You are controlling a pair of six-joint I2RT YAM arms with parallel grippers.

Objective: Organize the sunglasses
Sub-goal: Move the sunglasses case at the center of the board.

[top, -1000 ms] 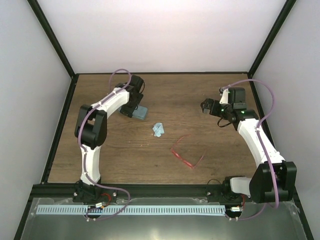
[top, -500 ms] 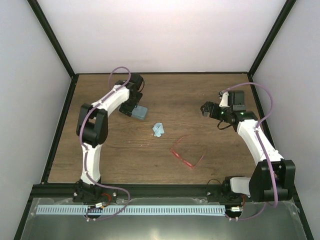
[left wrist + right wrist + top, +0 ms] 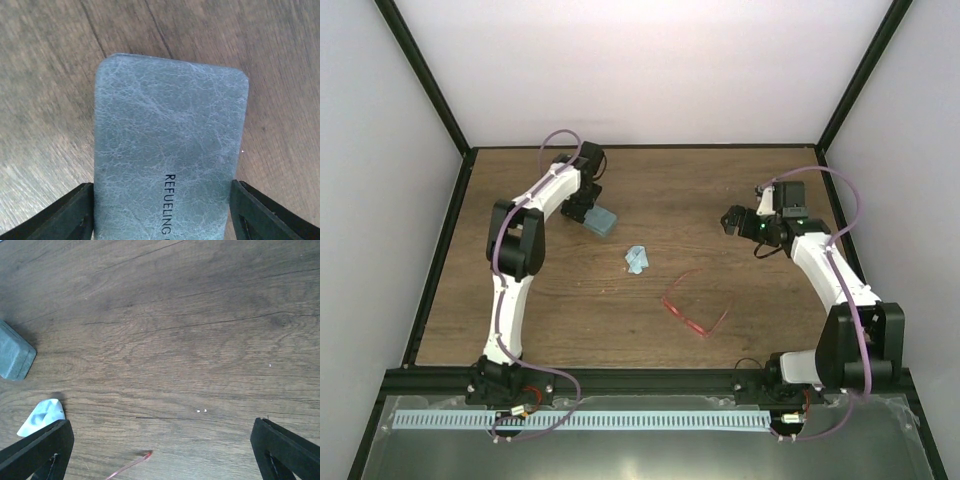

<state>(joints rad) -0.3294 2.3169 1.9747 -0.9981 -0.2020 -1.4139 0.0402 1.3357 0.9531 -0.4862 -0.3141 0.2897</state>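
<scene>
Seen from above, a brown wooden table (image 3: 520,300) fills the floor of a white-walled enclosure, with 2 white robot arms mounted at its near edge. The left arm reaches to the far left, where the left gripper (image 3: 162,186) appears clamped on a grey-blue case (image 3: 170,125), its 2 fingers (image 3: 70,215) pressed against the case's opposite sides. The right gripper (image 3: 731,219) hovers over bare wood at the far right with its jaws wide apart and nothing between them. The sunglasses (image 3: 692,313) lie on the table right of centre, closer to the arm bases than the right gripper and slightly to its left, so the right arm is clearly the nearer one. The red front frame runs diagonally, from far-left to near-right, and both slim temples seem to be unfolded, pointing toward the right. A small light blue cloth (image 3: 637,260) sits between the case and the sunglasses, apart from both. In the right wrist view only 1 red temple tip shows at the bottom edge; the rest is cut off. The thin lenses are hard to make out, and the case's printed lettering is partly cropped.
</scene>
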